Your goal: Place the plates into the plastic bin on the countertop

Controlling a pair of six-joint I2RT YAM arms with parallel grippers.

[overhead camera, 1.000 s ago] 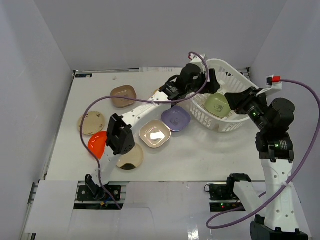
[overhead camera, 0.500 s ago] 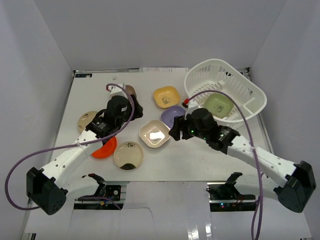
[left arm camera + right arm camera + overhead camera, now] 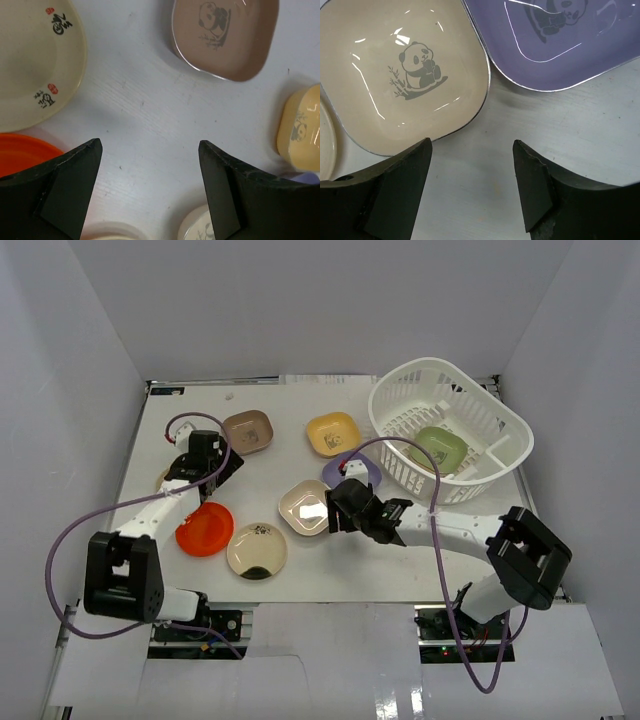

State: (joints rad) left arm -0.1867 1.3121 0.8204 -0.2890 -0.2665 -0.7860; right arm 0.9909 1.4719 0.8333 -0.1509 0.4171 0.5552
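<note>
The white bin point(image 3: 497, 472) stands at the back right with a green plate point(image 3: 440, 447) inside. On the countertop point(image 3: 400, 565) lie a brown plate point(image 3: 247, 431), yellow plate point(image 3: 331, 433), purple plate point(image 3: 352, 468), cream square plate point(image 3: 303, 507), tan round plate point(image 3: 256, 550), orange plate point(image 3: 204, 531) and a cream round plate point(image 3: 166, 481). My left gripper point(image 3: 210, 472) point(image 3: 149, 145) is open and empty over bare table between the cream round plate point(image 3: 35, 65) and brown plate point(image 3: 225, 37). My right gripper point(image 3: 335, 513) point(image 3: 472, 145) is open and empty just short of the cream square plate point(image 3: 405, 70) and purple plate point(image 3: 560, 40).
Grey walls enclose the table on three sides. Purple cables loop from both arms over the table. The yellow plate point(image 3: 302, 127) and orange plate point(image 3: 20, 152) show at the edges of the left wrist view.
The left gripper has moved left from the bin to near the brown plate. The right gripper has moved left and nearer, to the edge of the cream square plate. The green plate stays in the bin.
</note>
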